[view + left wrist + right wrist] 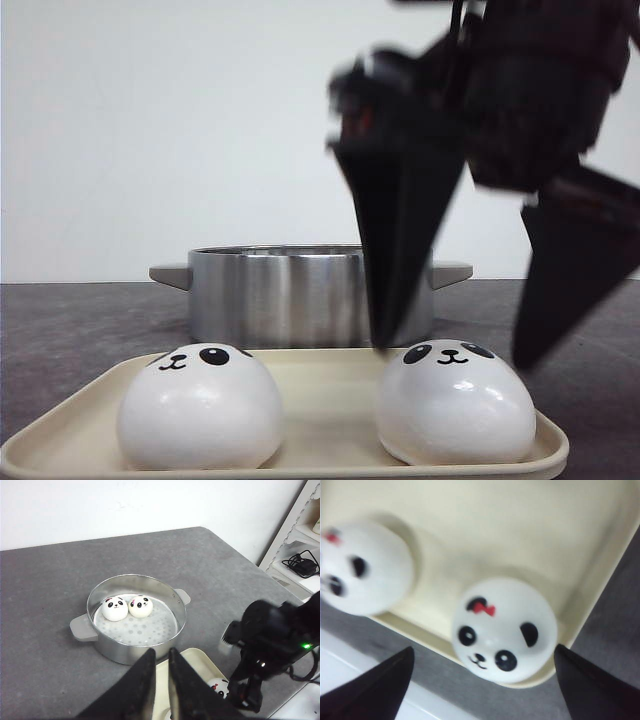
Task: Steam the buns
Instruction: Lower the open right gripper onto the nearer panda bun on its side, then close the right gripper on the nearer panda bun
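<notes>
Right gripper [465,355] blurred, fingers spread wide over right-hand panda bun [455,403] on cream tray [330,395]. Left gripper [161,656] nearly closed, empty. Two buns [127,607] seen in steel steamer pot [131,647].

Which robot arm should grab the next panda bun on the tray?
Probably the right. Its open gripper hangs right over the bun with the red bow on the tray. The left gripper is nearly closed, near the pot.
</notes>
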Robot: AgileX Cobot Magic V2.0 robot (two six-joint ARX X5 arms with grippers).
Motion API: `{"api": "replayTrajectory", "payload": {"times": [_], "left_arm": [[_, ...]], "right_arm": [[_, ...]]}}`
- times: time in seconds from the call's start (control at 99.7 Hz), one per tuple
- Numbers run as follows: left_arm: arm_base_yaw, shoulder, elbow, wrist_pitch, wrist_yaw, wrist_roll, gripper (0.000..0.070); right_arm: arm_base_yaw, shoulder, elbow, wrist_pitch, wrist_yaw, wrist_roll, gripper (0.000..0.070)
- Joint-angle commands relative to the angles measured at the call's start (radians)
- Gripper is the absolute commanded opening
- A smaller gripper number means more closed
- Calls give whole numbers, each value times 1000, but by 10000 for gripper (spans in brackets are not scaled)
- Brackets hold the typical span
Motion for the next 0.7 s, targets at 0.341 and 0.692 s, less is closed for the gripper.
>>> {"api": "replayTrajectory", "payload": {"times": [0.341,0.692], "left_arm": [[-9,6,14,0,2,45,0],[-9,6,14,0,2,59,0]], "right_arm": [[10,77,16,95,1,49,508],[9,77,16,74,27,51,111]]}}
